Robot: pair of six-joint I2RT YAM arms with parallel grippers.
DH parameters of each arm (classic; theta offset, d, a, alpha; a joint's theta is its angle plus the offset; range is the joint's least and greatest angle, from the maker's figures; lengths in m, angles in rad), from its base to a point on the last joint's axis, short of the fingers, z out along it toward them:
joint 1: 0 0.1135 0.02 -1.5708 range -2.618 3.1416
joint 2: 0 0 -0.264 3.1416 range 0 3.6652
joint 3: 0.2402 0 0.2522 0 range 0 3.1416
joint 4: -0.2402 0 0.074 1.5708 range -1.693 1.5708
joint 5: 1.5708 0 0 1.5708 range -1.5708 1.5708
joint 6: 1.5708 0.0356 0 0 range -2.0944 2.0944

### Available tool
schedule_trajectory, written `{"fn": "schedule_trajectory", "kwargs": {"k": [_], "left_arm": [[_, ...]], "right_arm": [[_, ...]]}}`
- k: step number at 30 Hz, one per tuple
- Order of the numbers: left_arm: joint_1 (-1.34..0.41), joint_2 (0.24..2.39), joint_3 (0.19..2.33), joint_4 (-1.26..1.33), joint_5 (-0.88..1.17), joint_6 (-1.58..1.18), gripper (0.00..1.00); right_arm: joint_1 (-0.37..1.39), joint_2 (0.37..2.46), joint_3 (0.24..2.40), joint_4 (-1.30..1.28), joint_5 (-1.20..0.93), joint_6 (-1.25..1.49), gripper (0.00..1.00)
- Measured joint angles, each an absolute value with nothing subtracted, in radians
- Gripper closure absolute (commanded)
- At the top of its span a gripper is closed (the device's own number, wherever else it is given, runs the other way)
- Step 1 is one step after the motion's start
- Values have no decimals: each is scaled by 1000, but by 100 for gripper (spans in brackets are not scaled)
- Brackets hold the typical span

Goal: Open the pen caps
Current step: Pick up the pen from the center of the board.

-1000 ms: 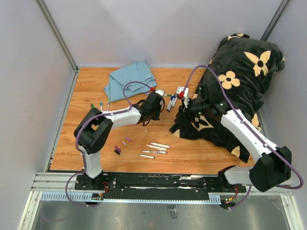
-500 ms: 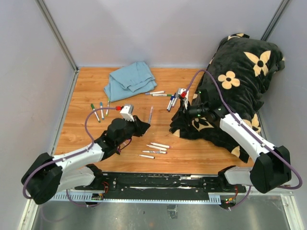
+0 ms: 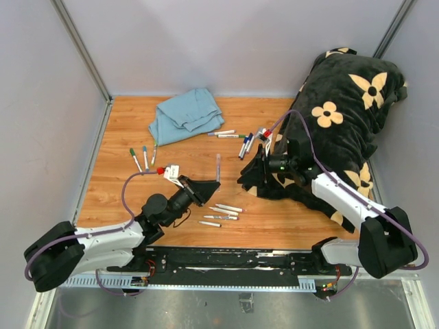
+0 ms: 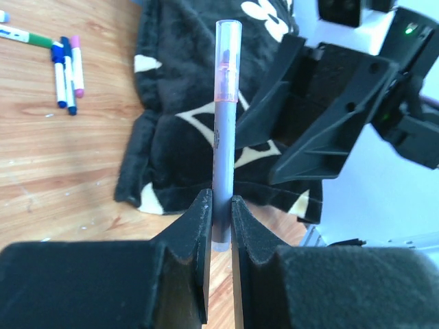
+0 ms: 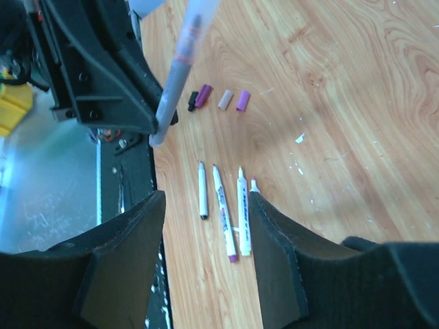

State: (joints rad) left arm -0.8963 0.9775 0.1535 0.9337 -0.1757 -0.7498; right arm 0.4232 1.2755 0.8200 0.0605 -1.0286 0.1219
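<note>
My left gripper is shut on the lower end of a grey marker barrel, which stands up out of the jaws. Its pale see-through pen cap with a pinkish band sits on the far end. My right gripper stands open just right of that marker, facing it, with nothing between its fingers. In the right wrist view the held marker slants above four loose pen caps. Several uncapped markers lie below the grippers. Capped markers lie at the back and left.
A blue cloth lies crumpled at the back left. A black flower-print blanket fills the right side, under my right arm. Grey walls enclose the wooden table, and a metal rail runs along its near edge.
My left arm has risen from the table's middle and swung toward the near side, carrying the marker. My right gripper has come nearer and lower, and its jaws have widened.
</note>
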Motion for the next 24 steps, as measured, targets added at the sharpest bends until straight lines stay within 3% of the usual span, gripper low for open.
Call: {"fn": "schedule_trajectory", "kwargs": {"k": [11,24], "left_arm": [[-1000,1171,156,1194,-274,-769,100],[-1040,1306,218,1295,-295,-792,100]], "right_arm": [[427,1268,696,419,-1020,437,48],[490,1263,691,474,-984,547,52]]}}
